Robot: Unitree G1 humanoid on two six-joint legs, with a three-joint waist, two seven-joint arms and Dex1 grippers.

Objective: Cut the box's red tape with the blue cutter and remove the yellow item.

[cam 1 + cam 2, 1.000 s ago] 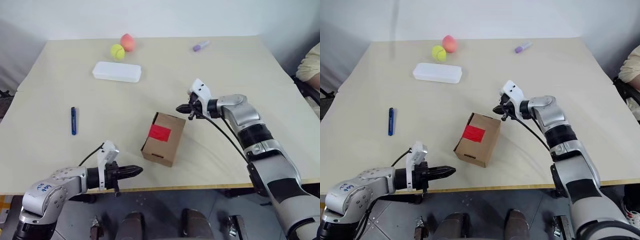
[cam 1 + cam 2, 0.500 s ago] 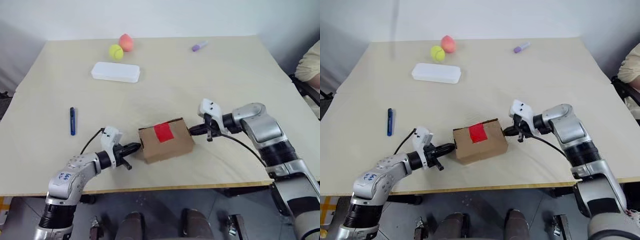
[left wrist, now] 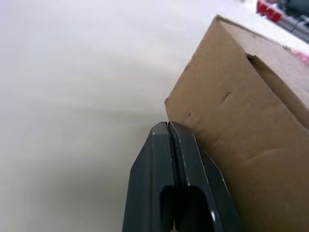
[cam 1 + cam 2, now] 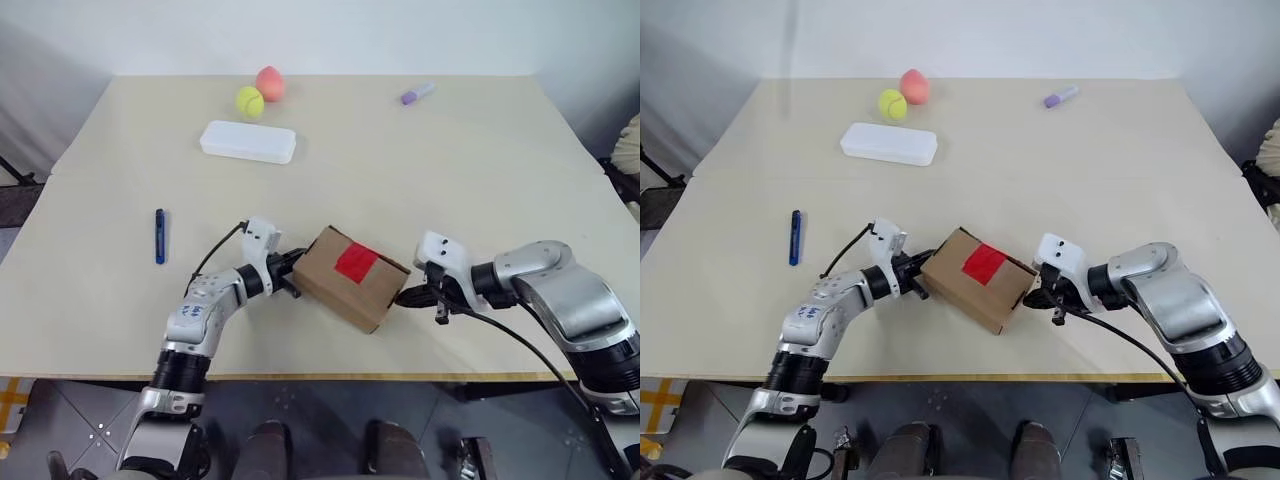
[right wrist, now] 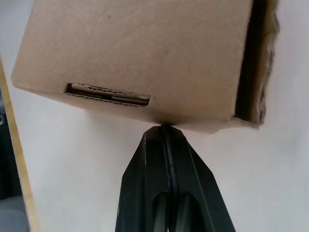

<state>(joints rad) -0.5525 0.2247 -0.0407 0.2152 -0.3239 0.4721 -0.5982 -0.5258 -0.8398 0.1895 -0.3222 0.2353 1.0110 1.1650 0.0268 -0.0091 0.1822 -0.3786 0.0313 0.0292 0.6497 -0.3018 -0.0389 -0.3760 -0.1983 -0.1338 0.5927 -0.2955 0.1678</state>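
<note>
Between closed fingertips, both grippers holding nothing: left gripper (image 4: 293, 259) pressed to box (image 4: 352, 278) left end; right gripper (image 4: 404, 297) tip touching right end; red tape (image 4: 356, 261) on top; blue cutter (image 4: 160, 236) well left on table (image 4: 450, 170).

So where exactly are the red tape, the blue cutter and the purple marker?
red tape (image 4: 356, 261), left eye view, middle of the strip.
blue cutter (image 4: 160, 236), left eye view, middle of its body.
purple marker (image 4: 1061, 97), right eye view, middle of its barrel.
</note>
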